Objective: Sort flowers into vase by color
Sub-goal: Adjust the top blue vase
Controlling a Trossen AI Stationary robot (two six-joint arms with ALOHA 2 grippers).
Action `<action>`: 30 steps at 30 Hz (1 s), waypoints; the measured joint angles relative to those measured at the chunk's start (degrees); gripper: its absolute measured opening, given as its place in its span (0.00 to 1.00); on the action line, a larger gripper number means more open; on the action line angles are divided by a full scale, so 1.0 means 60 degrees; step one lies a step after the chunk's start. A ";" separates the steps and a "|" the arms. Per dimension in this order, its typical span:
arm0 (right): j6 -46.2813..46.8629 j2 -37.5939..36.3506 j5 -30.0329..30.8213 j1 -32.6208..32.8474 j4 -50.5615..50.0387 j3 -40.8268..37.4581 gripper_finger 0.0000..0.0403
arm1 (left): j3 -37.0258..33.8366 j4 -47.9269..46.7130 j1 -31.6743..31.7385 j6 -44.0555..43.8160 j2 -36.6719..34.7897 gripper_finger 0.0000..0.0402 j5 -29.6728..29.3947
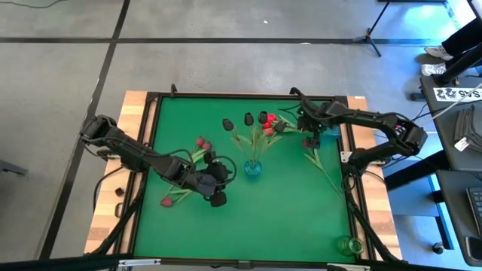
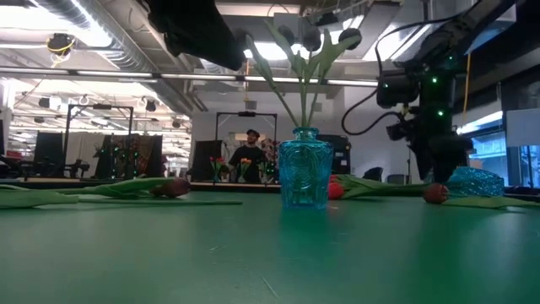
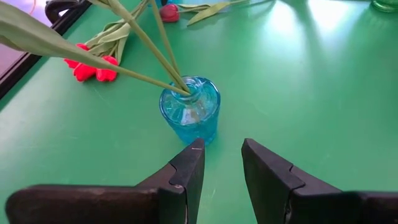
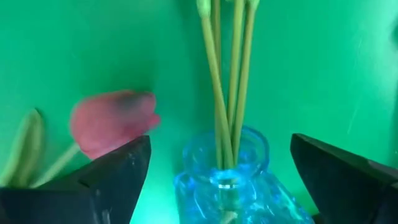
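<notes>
A blue glass vase (image 1: 252, 168) (image 2: 305, 169) stands mid-table and holds four near-black tulips (image 1: 248, 119). My left gripper (image 1: 220, 181) (image 3: 221, 146) hovers open and empty just left of it, pointing at it. My right gripper (image 1: 311, 138) (image 4: 221, 143) is wide open near the far right edge. Its fingers stand on either side of a second blue vase (image 4: 227, 180) (image 2: 477, 181) without touching it. Four green stems (image 4: 233, 74) enter that vase's mouth. A pink-red tulip head (image 4: 112, 127) lies beside it. Red tulips (image 1: 269, 128) and dusky pink ones (image 1: 202, 143) lie on the mat.
A red tulip (image 1: 167, 201) lies near the left edge, close in front of my left arm. Loose stems (image 1: 324, 169) lie right of centre. A green glass jar (image 1: 348, 245) stands in the near right corner. A raised wooden frame (image 1: 139, 150) borders the green mat. A person (image 2: 251, 156) shows far behind.
</notes>
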 joint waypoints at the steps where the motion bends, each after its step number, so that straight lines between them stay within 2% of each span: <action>1: -0.0118 0.0000 0.0117 0.0000 0.0014 -0.0071 0.95 | 0.0000 -0.0003 -0.0029 -0.0004 0.0000 0.26 -0.0019; 10: -0.0521 0.0000 0.0714 -0.0288 0.0208 -0.0159 0.83 | -0.0004 -0.0179 -0.0331 -0.0052 0.0000 0.26 -0.0369; 19: -0.0697 0.0011 -0.0739 -0.1417 0.0530 -0.0159 0.77 | -0.0004 -0.0300 -0.0393 -0.0069 0.0000 0.26 -0.0374; 25: -0.0924 0.0403 -0.0860 -0.1453 0.0716 -0.0155 0.73 | -0.0007 -0.0425 -0.0393 -0.0073 0.0000 0.26 -0.0374; 30: -0.0991 0.0885 -0.0743 -0.1437 0.0871 -0.0152 0.66 | -0.0007 -0.0515 -0.0389 -0.0102 0.0000 0.26 -0.0377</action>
